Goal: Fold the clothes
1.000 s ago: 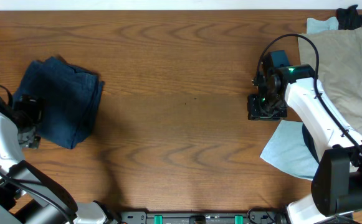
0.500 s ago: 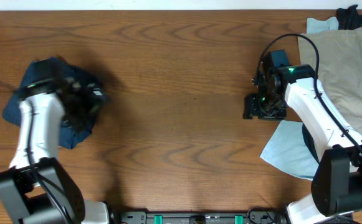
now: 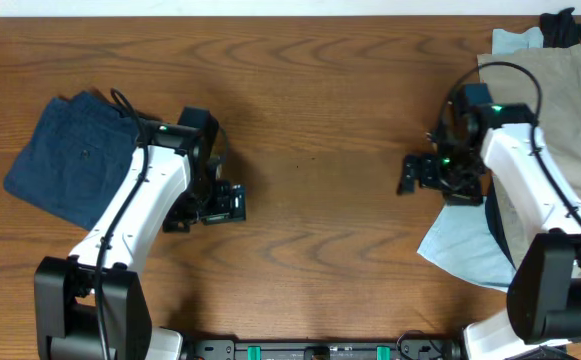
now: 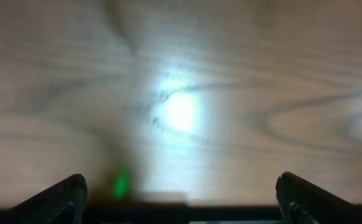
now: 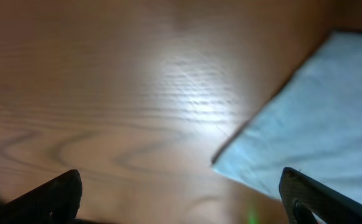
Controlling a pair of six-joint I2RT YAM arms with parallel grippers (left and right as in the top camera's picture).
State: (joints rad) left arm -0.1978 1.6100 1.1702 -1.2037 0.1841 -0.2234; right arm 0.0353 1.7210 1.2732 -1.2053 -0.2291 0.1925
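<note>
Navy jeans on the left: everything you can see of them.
The navy jeans look like dark denim, folded into a compact, roughly rectangular packet, lying flat and turned diagonally at the left of the wooden table. Waistband and pockets cannot be made out. The left arm passes over its right edge; the left hand is off it, open.

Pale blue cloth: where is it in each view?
Overhead: pale blue cloth at lower right.
Left wrist: not in it.
Right wrist: pale blue cloth fills the right side, corner pointing left.
Shared landmark: wood table, in all three.
</note>
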